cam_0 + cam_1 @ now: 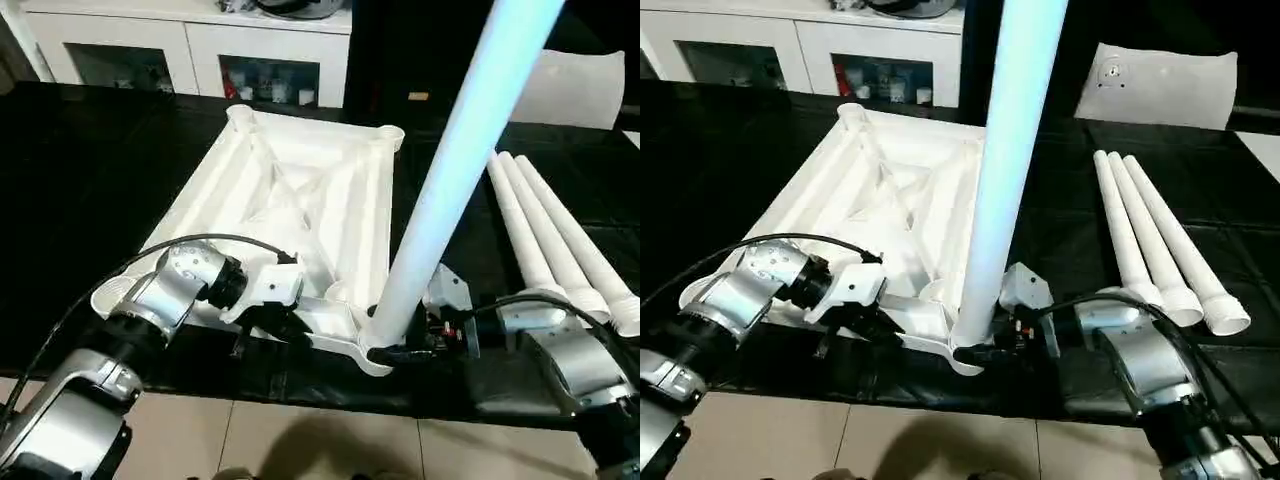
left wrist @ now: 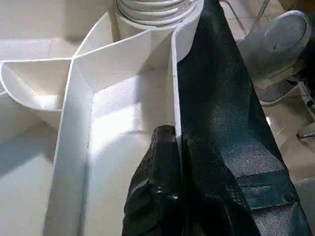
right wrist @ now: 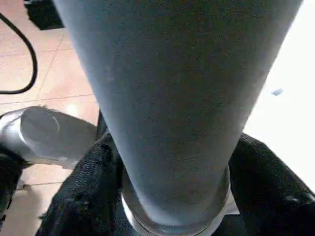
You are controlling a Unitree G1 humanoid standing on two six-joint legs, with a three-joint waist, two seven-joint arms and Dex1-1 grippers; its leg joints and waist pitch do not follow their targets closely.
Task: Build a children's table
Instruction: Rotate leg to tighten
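Currently, per item:
tabletop [image 1: 300,190]: lying underside up on the black desk [image 1: 80,170], ribs showing.
upright leg [image 1: 450,170]: standing in the near right corner socket [image 1: 372,352], leaning slightly.
left tool [image 2: 170,162]: pinching shut on the tabletop's near rim wall, close to that socket.
right tool [image 3: 172,196]: black fingers [image 3: 83,182] sitting either side of the leg's base; holding or just bracketing, cannot tell.
spare legs [image 1: 560,250]: three lying side by side on the desk, right of the tabletop.
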